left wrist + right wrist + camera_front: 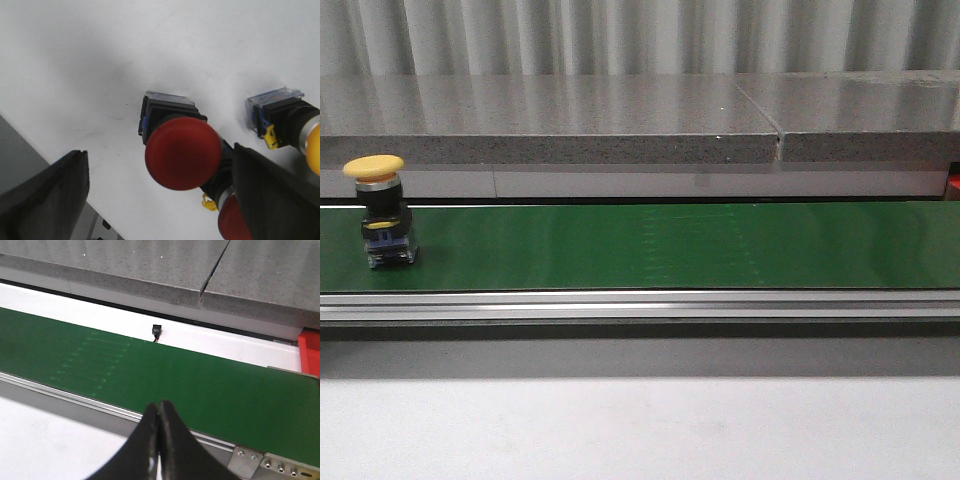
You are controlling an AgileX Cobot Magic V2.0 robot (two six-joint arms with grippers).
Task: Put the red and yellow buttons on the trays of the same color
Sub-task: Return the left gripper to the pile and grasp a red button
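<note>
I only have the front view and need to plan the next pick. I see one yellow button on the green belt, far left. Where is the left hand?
Observer: The left hand is open above a white surface, straddling a red button.
Operator: Anything else near it?
Observer: A second red button lies partly behind one finger, and a yellow-capped button lies beside them.
Operator: And the right hand?
Observer: The right hand is shut and empty, over the near edge of the green belt.
Operator: Any tray visible?
Observer: Only a red edge past the belt's end; I cannot tell what it is.
</note>
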